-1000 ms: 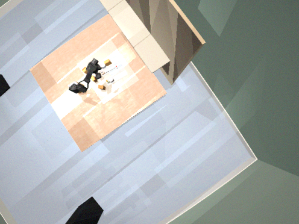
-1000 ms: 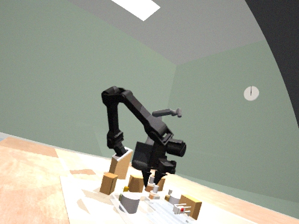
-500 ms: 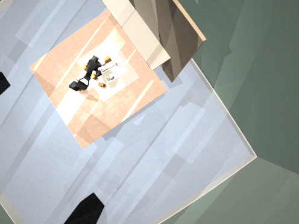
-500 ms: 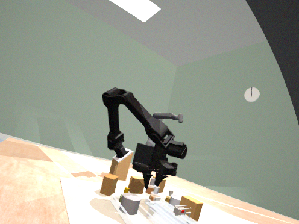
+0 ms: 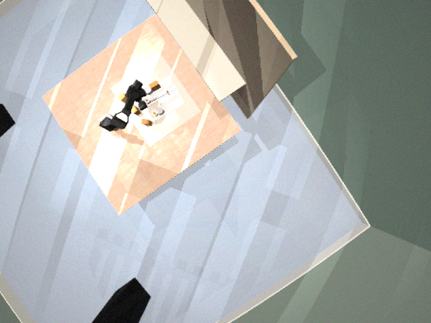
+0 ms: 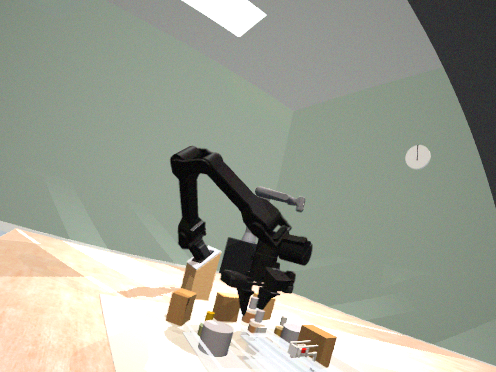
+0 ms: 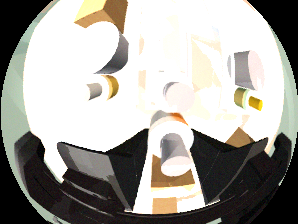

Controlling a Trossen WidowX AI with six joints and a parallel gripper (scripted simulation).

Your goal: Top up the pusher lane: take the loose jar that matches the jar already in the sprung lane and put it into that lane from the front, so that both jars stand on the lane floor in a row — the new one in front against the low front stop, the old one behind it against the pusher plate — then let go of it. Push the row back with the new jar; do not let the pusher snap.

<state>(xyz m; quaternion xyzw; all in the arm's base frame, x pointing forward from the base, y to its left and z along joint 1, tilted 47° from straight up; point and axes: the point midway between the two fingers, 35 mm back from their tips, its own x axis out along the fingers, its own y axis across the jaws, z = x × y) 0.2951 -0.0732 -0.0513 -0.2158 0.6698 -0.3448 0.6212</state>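
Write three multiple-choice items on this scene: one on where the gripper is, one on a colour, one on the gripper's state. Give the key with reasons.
1. Where is the gripper?
A. Low over the cluster of jars and blocks
B. High up near the ceiling light
C. Off the table, beside the wall

2. What colour is the large jar at the front of the cluster?
A. Red
B. Grey
C. Green

3. What is the gripper's state?
A. Wide open, nothing held
B. Fully shut on nothing
C. Shut on a small jar

Key: 1 A, the exterior view shows its fingers down among the objects. 2 B, its body is plain grey. 3 C, the wrist view shows the jar between the fingers.
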